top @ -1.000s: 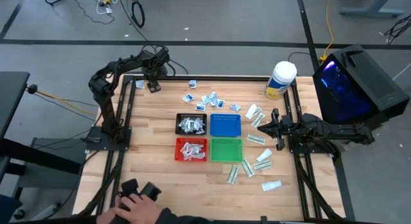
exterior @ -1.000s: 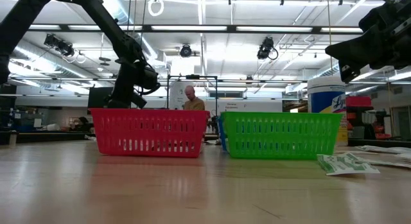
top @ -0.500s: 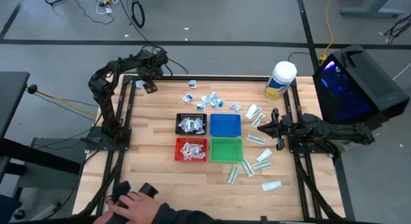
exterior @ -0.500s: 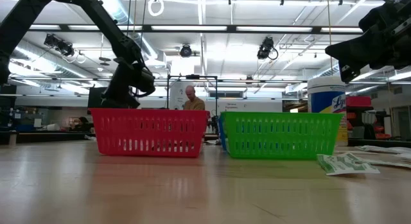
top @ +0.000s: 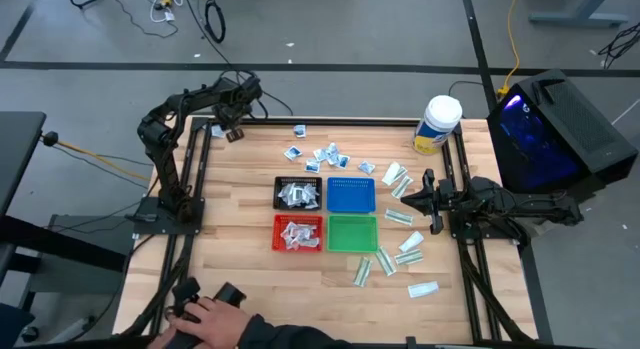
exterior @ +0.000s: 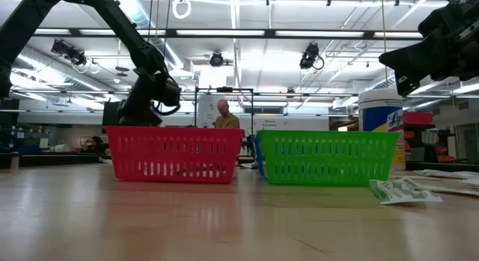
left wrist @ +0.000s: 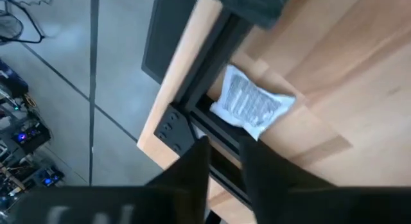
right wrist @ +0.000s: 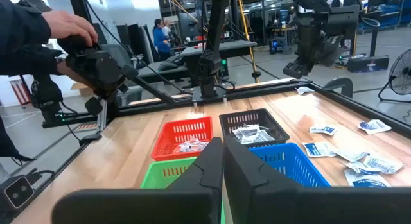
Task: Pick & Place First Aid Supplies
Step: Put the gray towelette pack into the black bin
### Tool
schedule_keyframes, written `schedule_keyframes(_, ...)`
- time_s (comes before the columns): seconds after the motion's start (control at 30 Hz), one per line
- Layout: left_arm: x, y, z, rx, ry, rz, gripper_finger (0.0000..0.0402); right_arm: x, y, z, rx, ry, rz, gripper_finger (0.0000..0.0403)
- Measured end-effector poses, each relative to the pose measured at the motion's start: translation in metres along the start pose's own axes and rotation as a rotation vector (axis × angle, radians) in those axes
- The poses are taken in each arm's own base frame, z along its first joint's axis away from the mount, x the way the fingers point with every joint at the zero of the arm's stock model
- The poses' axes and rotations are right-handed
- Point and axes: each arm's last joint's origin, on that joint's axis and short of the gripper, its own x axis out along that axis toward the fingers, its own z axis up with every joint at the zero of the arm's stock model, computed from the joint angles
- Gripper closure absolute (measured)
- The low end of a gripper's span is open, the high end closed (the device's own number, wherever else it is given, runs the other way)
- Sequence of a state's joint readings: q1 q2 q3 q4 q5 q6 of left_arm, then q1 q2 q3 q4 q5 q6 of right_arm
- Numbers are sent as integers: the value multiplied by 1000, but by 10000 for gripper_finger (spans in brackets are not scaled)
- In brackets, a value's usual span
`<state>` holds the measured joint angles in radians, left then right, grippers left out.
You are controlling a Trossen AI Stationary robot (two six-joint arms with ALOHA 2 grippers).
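Lying flat, the white packet (left wrist: 252,106) runs lengthwise along the table edge (left wrist: 172,94).

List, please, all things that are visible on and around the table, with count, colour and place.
Mesh trays: four in a square at the table's middle; black tray and red tray hold packets, blue tray and green tray look empty.
Squarish packets: about ten, white-blue, behind the trays; one at the far left corner.
Narrow packets: about ten, white-green, right of the trays.
Jar: one, white with yellow label, far right corner.
Person's hand: near edge, on a black device.
Left gripper: far left corner.
Right gripper: shut, right side.
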<state>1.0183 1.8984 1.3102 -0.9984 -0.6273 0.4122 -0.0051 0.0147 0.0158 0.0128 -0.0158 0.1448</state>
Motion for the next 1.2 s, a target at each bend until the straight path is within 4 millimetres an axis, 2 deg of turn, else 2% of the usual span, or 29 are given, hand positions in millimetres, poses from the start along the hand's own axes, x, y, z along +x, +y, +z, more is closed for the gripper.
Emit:
schedule_keyframes(0.13,2,4,1,-23,-16,6,380,0,0,0,0,1,0,385)
schedule_keyframes(0.2,4,7,0,-34,-14,5,394,0,0,0,0,1,0,385)
schedule_keyframes(0.5,11,14,-3,-71,-5,0,397,0,0,0,0,0,0,385)
schedule_keyframes(1.2,55,-12,16,-3,107,-102,396,0,0,0,0,0,0,385)
